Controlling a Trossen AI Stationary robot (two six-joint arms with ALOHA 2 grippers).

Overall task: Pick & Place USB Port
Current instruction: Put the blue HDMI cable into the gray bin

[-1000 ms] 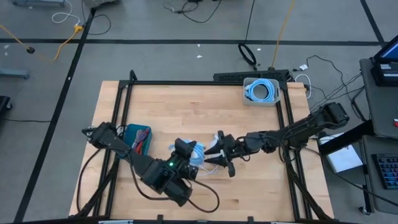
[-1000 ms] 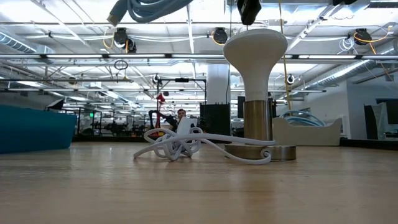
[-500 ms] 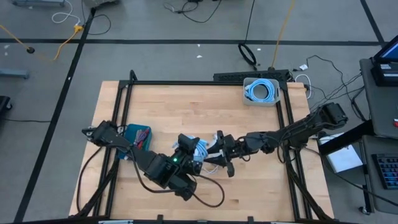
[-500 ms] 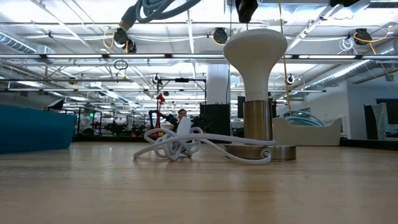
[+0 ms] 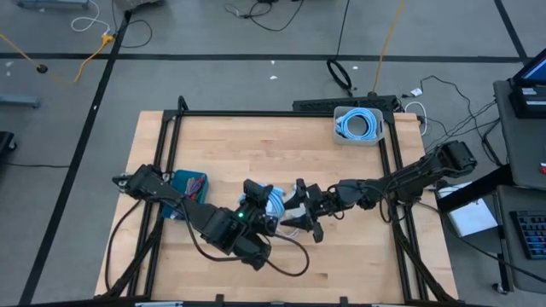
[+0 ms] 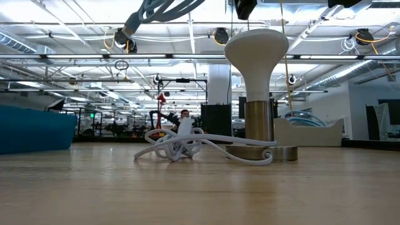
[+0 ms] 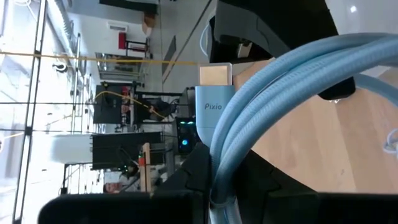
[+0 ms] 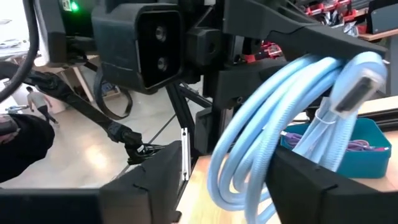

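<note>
A light blue braided cable (image 5: 271,205) is coiled in loops, with a blue connector marked Pixio and a gold plug (image 7: 214,75). My left gripper (image 5: 258,198) (image 7: 217,186) is shut on it above the table's near middle. In the low view the cable (image 6: 164,9) shows high over the table. My right gripper (image 5: 300,215) (image 8: 227,160) is open and faces the left one. Its fingers (image 8: 146,180) stand on either side of the hanging loops (image 8: 261,137). My left gripper pinches several strands of the coil (image 7: 231,155) between its two fingers, just behind the connector (image 7: 213,112), which sticks out beyond them. The cable is lifted clear of the table, and its loops hang below the fingers. My right gripper: I cannot tell whether its fingers touch the loops.
A tangled white cable (image 6: 178,145) lies on the table beside a white mushroom-topped stand on a metal base (image 6: 257,94). A teal bin (image 5: 188,188) sits near the left edge. A white bin of blue cables (image 5: 358,124) sits at the far right.
My left gripper has carried the blue cable a little toward the table's far side. The cable has stayed lifted clear of the table.
</note>
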